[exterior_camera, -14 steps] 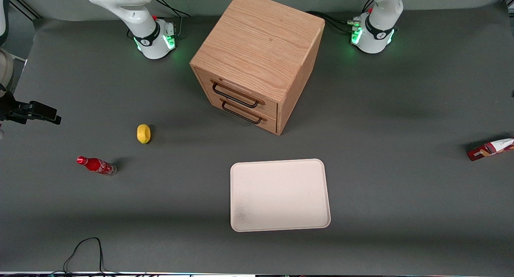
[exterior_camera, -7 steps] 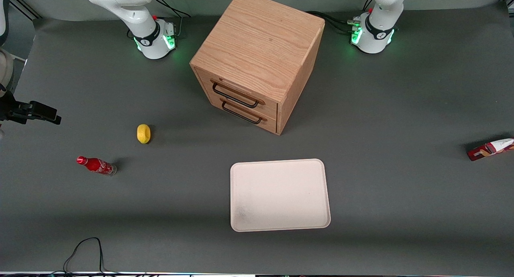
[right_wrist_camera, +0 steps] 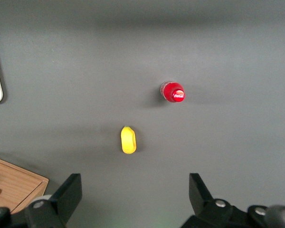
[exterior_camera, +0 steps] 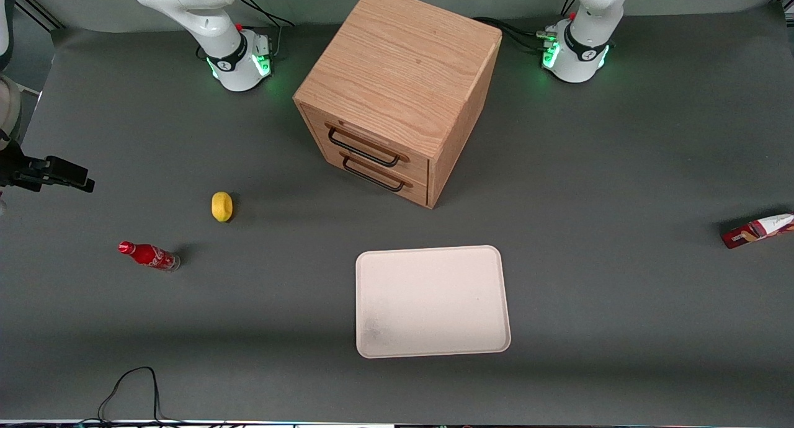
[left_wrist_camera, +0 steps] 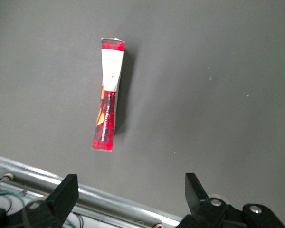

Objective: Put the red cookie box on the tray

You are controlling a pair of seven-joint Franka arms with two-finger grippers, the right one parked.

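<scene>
a dark grey mat [exterior_camera: 620, 167] covers the table. a wooden cabinet [exterior_camera: 397, 87] with 2 drawers and 2 black handles stands on it, turned at an angle. a black cable [exterior_camera: 133, 387] loops at the mat's edge nearest the front camera. soft overhead light casts faint shadows.

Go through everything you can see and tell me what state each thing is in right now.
Red cookie box: lying flat on the table, toward the working arm's end, untouched.
Tray: on the table, nothing on it.
Left arm's hand: open, above the table near the cookie box, holding nothing.
Drawer cabinet: both drawers shut.
Soda bottle: lying on its side, capped.
Lemon: resting on the table.
</scene>
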